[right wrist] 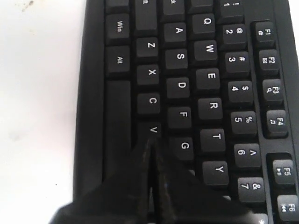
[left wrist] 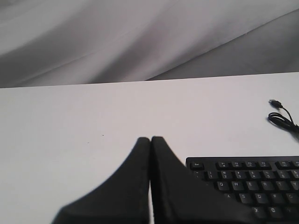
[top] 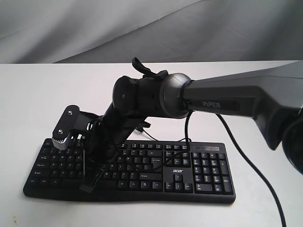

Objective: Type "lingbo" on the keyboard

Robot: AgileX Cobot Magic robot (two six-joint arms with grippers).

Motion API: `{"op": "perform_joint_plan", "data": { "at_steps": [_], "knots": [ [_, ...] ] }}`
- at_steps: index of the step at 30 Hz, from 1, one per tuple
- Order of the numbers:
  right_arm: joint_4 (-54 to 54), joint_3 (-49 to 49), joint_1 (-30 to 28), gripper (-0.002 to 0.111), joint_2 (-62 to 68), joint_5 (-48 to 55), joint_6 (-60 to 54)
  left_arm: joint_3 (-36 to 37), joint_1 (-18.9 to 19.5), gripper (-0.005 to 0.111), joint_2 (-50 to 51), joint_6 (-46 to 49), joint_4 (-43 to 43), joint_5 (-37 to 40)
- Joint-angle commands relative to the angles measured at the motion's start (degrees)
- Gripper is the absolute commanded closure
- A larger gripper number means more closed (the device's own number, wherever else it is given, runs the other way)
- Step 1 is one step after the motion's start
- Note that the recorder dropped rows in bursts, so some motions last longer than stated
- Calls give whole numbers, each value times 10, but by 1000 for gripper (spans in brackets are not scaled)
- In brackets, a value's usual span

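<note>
The black keyboard (top: 199, 165) with white legends and an "acer" logo lies across the white table (top: 28, 94). My right arm reaches across the middle to the keyboard's left half. My right gripper (top: 88, 185) is shut and empty, pointing down at the lower letter rows. In the right wrist view the keyboard (right wrist: 210, 79) fills most of the frame, and the right gripper (right wrist: 152, 142) has its tips at the edge of the V key, beside G; the key under the tips is hidden. My left gripper (left wrist: 150, 138) is shut and empty over bare table, held up well away from the keyboard (left wrist: 252, 182).
The keyboard's thin USB cable (left wrist: 280, 116) lies coiled on the table behind the keyboard. A thick black arm cable (top: 251, 161) hangs across the right side near the number pad. Grey cloth (top: 142, 28) backs the table.
</note>
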Motion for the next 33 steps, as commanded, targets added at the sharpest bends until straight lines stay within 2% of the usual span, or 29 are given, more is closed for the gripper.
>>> {"op": "perform_joint_plan", "data": {
  "at_steps": [1, 28, 33],
  "knots": [
    [-1, 2, 0, 108, -1, 2, -2, 3, 1, 106, -2, -1, -2, -4],
    [5, 5, 1, 108, 20, -16, -5, 3, 1, 106, -2, -1, -2, -4],
    [-28, 4, 1, 108, -5, -6, 7, 3, 1, 106, -2, -1, -2, -4]
  ]
}}
